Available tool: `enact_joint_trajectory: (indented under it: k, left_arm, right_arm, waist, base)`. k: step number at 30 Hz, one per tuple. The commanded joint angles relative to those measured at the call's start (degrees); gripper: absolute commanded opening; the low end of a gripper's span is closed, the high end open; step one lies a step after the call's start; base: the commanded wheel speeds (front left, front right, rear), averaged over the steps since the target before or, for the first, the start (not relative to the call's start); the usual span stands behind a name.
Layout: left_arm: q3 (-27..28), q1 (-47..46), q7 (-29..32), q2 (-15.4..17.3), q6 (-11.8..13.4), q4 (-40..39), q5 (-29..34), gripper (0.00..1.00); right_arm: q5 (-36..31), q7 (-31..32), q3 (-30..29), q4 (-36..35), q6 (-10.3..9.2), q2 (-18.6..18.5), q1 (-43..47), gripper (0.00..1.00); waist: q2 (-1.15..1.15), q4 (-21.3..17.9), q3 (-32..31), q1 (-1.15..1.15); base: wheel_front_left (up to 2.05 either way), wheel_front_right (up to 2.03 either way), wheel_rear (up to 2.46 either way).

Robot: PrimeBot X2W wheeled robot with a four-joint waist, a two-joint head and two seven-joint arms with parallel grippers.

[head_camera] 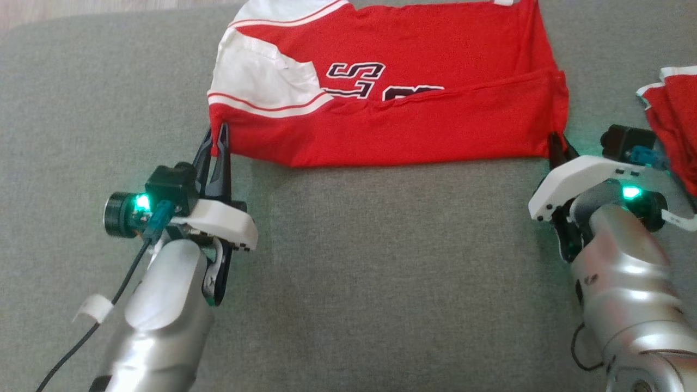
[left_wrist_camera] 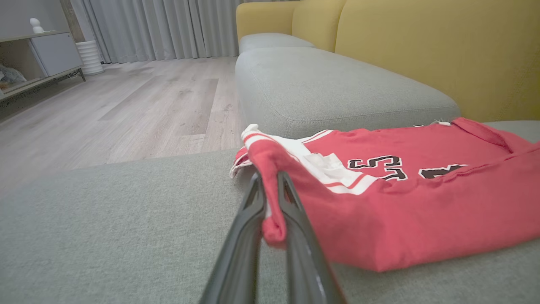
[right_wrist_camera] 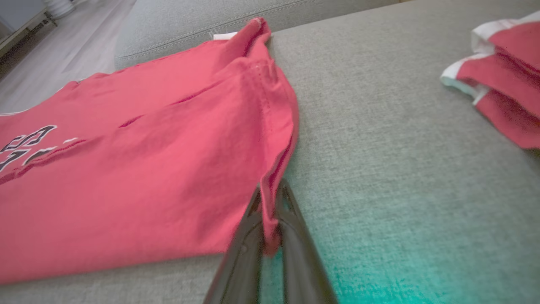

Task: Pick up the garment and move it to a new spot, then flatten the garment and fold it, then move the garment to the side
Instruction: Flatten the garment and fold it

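The garment is a red jersey with white panels and black lettering, lying folded across the far part of a grey cushion. My left gripper is shut on its near left corner; in the left wrist view that gripper has red cloth pinched between its dark fingers. At the near right corner, my right gripper is shut on the hem. The right wrist view has this gripper closed on the same red edge.
A second red and white piece of cloth lies at the right edge of the cushion, close to my right wrist. A yellow sofa back rises behind the grey seats. Wood floor lies off the cushion's left side.
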Motion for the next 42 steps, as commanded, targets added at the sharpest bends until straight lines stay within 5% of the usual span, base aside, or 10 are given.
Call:
enact_joint_trajectory:
  k: [1,15,22,38,39,40,42]
  left_arm:
    - [1.3,-0.2,0.2,1.4,0.2,-1.0,0.3,0.0]
    - [0.3,5.5,2.6,3.4,-0.1,1.5,-0.7,0.0]
    - [-0.4,12.5,6.2,5.8,-0.1,-2.8,-1.5,0.0]
    - [-2.6,20.7,14.7,8.3,1.3,-15.2,-2.3,0.0]
    - [-2.6,20.6,14.8,8.2,1.4,-15.0,-2.3,0.0]
    - [-2.7,20.5,14.8,8.2,1.4,-14.9,-2.4,0.0]
    - [-2.4,20.1,13.5,8.1,2.4,-15.0,-1.9,0.96]
  right_arm:
    - [-2.0,-1.2,0.8,-0.1,-0.04,1.0,0.1,0.0]
    - [-8.9,-5.6,-5.3,-3.7,-0.04,0.9,6.2,0.0]
    - [0.6,-5.3,-0.7,-2.8,-0.04,1.0,11.2,0.0]
    - [6.5,-3.9,2.5,-12.9,-0.04,1.0,21.1,0.0]
    - [6.9,-4.0,2.8,-13.8,-0.04,1.0,21.5,0.92]
    - [7.2,-4.2,3.1,-14.9,-0.04,1.0,21.8,1.0]
    - [7.7,-5.1,3.7,-17.5,-0.04,1.0,22.5,1.0]
  waist:
    - [0.0,-0.3,-0.9,0.0]
    - [0.0,-2.7,-9.3,0.0]
    - [0.0,-4.5,-13.0,0.0]
    - [0.0,-5.1,-12.8,0.0]
    - [0.0,-5.0,-12.7,0.0]
    - [0.0,-5.0,-12.6,0.0]
    - [0.0,-5.0,-12.4,0.0]
  base:
    - [0.0,0.0,0.0]
    - [0.0,0.0,0.0]
    - [0.0,0.0,0.0]
    - [0.0,0.0,0.0]
    - [0.0,0.0,0.0]
    - [0.0,0.0,0.0]
    - [0.0,0.0,0.0]
